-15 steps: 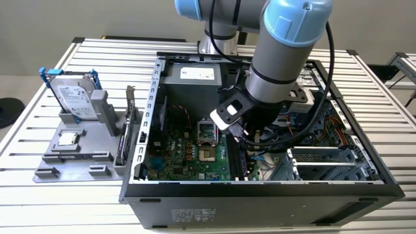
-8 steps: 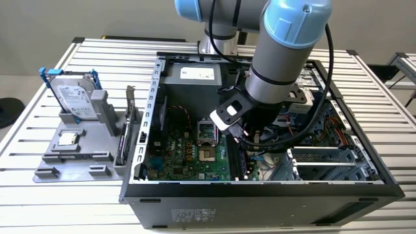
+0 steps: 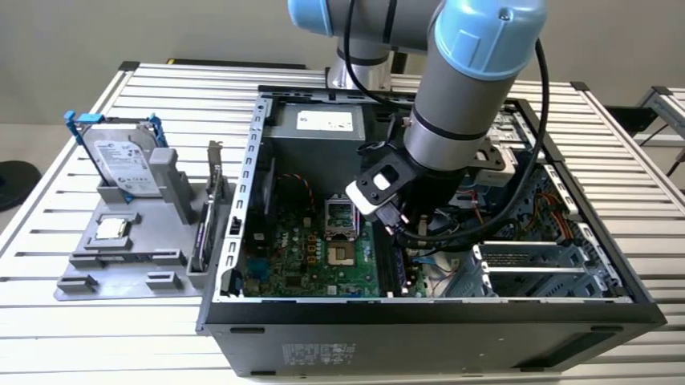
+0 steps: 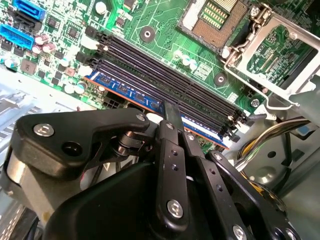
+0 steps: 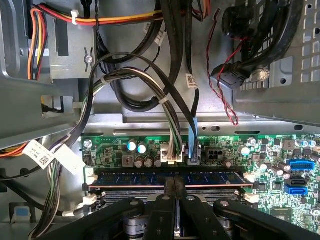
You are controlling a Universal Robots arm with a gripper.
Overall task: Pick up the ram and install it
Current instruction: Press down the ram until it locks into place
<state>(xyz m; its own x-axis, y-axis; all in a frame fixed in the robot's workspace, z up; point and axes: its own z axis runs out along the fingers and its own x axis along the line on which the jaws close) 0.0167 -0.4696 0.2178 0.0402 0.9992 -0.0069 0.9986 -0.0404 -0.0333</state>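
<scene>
One hand [image 5: 172, 192] grips the ram [image 5: 167, 178] in its slot [image 5: 125, 188].

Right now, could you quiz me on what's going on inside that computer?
1. True or false: the ram lies outside the case.
2. Where do the jaws touch the ram? A: its middle. B: one end. C: nowhere.
3. Fill in: the rails on the hard drive are coloured ___.
Key: 1 false; 2 A; 3 blue.
</scene>
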